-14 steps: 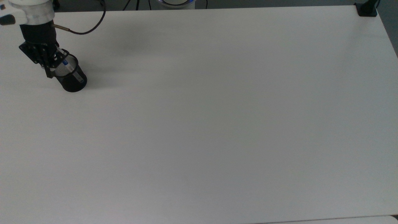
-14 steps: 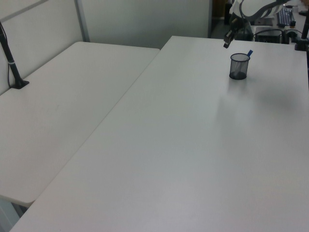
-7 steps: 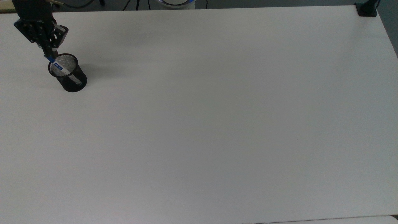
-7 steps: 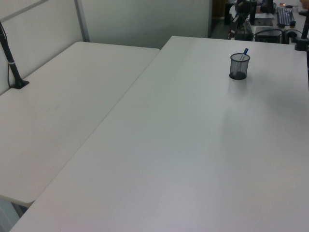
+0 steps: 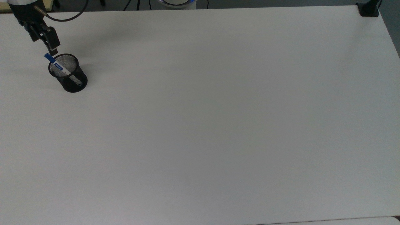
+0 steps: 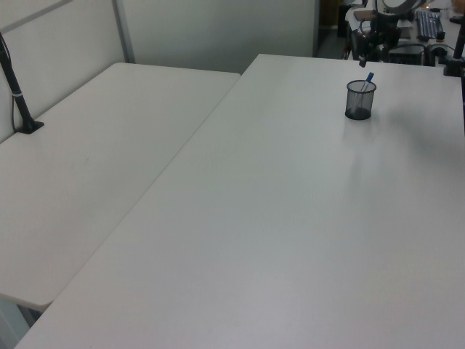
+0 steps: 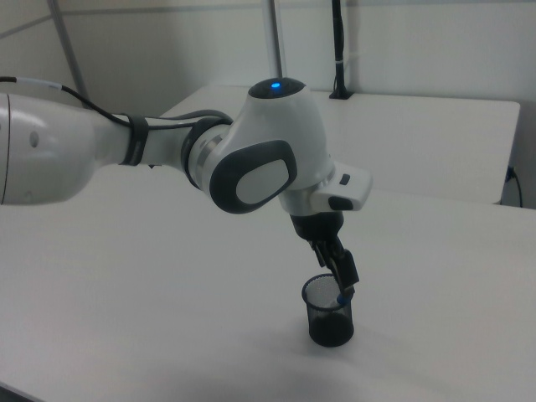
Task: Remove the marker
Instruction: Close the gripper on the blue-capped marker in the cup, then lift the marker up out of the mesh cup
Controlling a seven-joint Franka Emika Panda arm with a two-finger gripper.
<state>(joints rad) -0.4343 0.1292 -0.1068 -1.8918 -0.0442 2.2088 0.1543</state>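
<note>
In the top view, the black two-finger tool (image 5: 52,49) is hanging at the far left of the frame, on the end of a white and grey robot arm (image 5: 22,4) that is entering from the upper left corner. Whether its fingers are spread or pressed together cannot be told. A thin black cable (image 5: 67,17) is looping away from the arm, to the tool's right in the top view.

Just below the tool tip in the top view, a slim white-barrelled marker with a blue cap (image 5: 61,68) is leaning inside a round black mesh cup (image 5: 73,84). The blue cap is poking out over the cup's rim, just beside the tool tip; whether the two are touching cannot be told. The cup is standing upright on a wide white counter (image 5: 218,125), which is stretching away to the tool's right in the top view.

In the left view, the tool (image 6: 362,61) is sitting just above and behind the cup (image 6: 360,102), and the marker (image 6: 368,78) is tilting up out of the cup toward the tool.

In the right view, the arm (image 7: 268,163) is reaching in from the right view's left. The tool (image 7: 343,276) is pointing down at the cup (image 7: 329,318), its tip at the cup's rim, with a spot of the marker's blue (image 7: 341,297) showing right under it.
</note>
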